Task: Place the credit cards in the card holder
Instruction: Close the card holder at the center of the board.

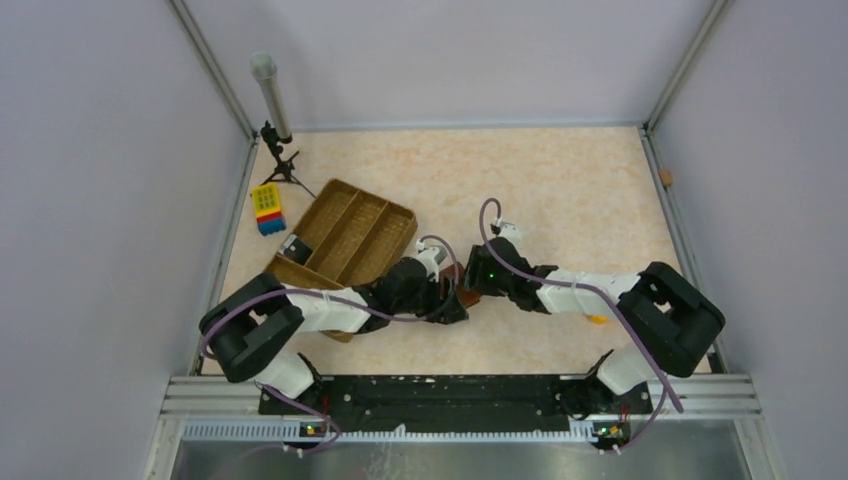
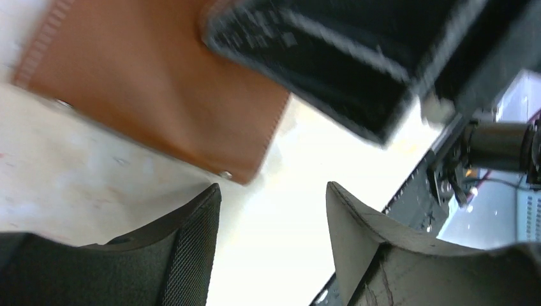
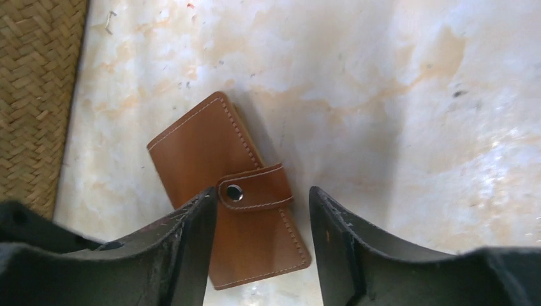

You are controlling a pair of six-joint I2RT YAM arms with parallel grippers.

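Right gripper [image 3: 261, 194] is seen parted and empty over the card holder [image 3: 204, 146], which is laid snapped shut on the table [image 3: 415, 95] at lower centre of frame, presumably so that the strap [image 3: 265, 185] can be undone first, while the left gripper [image 2: 273, 188], likewise parted and empty, is held close beside it.

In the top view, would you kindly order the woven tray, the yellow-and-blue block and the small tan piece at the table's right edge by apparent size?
1. woven tray
2. yellow-and-blue block
3. small tan piece
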